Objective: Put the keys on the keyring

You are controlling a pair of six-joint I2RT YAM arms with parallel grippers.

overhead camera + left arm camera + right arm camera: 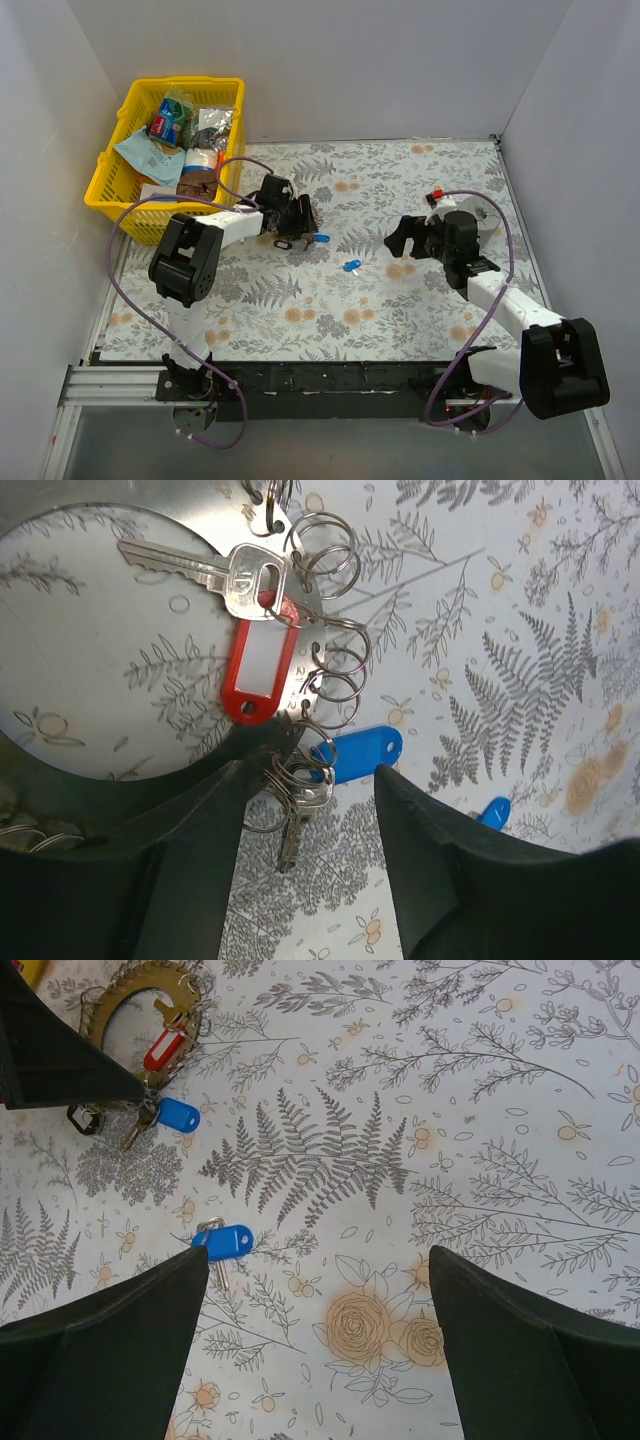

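**Two loose keys, one crowded pinch: mind the L grab**

Your left end effector (312, 770) stands at a middling gap, nothing gripped yet. The blue key (360, 752) lies flat on the worktop (500, 1110) btw the fingers, its plastic head nearer the R-side finger (440, 860), maybe touching the tip; can't tell for sure.

Main risk, imo: that pinch zone is crowded. A small bunch of split rings w/ a bare key (292, 810) sits just beside the blue head, also inside the jaws. Close as you are and you could catch the bunch instead of, or along w/, the key. The head is slick plastic lying flat, so an off-centre squeeze may squirt it sideways or rake the cloth.

Next out: the keyring (112, 982) lies just beyond the fingertips, its looped rim touching or nearly touching the bunch, w/ a red-tagged key (255, 650) resting across it. Anything you drag will prob. pull the ring along and shift your target.

Your right end effector (318, 1255) hangs fully wide and empty, well apart from the ring. The second blue key (222, 1242) lies just off its L finger, not btw the jaws; come straight down and that finger may land on it.
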